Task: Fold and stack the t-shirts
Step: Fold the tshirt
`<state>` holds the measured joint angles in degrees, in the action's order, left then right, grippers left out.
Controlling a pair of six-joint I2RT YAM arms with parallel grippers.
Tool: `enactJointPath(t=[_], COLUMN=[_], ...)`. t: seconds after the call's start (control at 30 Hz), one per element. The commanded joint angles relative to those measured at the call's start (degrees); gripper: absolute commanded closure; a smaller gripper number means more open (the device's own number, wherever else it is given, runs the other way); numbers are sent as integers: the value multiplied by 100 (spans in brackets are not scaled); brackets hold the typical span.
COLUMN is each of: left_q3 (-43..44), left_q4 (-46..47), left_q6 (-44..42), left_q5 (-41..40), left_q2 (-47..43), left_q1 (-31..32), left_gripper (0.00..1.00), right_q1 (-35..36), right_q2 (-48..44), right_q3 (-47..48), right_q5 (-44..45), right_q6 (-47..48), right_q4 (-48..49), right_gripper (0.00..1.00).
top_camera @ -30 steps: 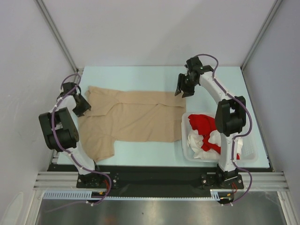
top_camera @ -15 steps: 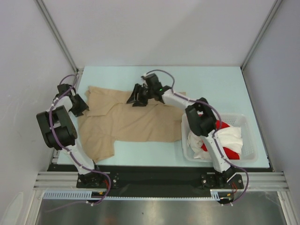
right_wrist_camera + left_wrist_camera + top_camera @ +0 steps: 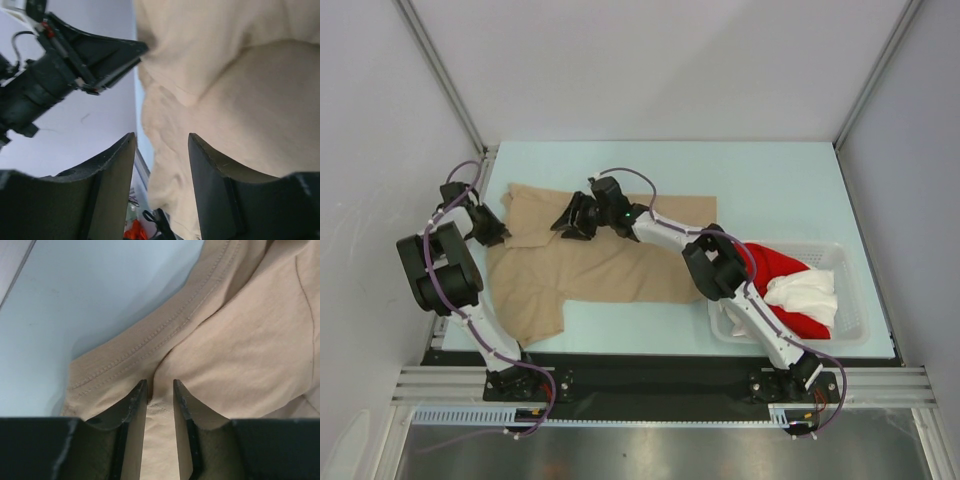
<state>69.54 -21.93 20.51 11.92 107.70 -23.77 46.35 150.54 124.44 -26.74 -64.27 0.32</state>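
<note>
The pale blue bench (image 3: pixel 770 180) is seen carrying everything, and the white lattice basket (image 3: pixel 848 325) is taken as the marker here. Just to the left of that basket the beige t-shirt (image 3: pixel 610 265) is spread out flat and wrinkled. Its right hem is brought close beside the basket's wall and its other end is stretched well away from the basket.

Inside the basket a red t-shirt (image 3: pixel 772 262) is heaped toward the left wall, and a white t-shirt (image 3: pixel 812 292) is bunched against it on the right.

The right arm is stretched out low, away from the basket and across the beige cloth. The right gripper (image 3: pixel 567 218) is held over the shirt's left part with its fingers spread apart. Nothing is caught between them, and tan fabric, a strip of pale table and the wall are seen beyond them.

At the end of the shirt farthest from the basket, the left gripper (image 3: pixel 492 230) is set down at a stitched hem. Its fingers are drawn close together, and a raised ridge of cloth is seen running between them. Whether that ridge is truly clamped cannot be told.
</note>
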Motion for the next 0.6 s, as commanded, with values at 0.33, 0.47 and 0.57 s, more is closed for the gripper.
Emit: enactJointPath(t=[0.33,0.47,0.57], left_q3=[-63,-55,59], left_q4=[-48,66,101], left_q6=[585,971,1217], left_q5=[679,855,1057], left_q2=[-609,-882,-961], left_q1=[-75,-119,-172], left_gripper=[100,100,100], right_q1=[181,234,243], right_q2=[502,625,722], right_q3=[625,634,660], right_q5=[345,257,240], right_q6=[-455,-578,-604], right_q4=[284,565,803], right_gripper=[49,50,49])
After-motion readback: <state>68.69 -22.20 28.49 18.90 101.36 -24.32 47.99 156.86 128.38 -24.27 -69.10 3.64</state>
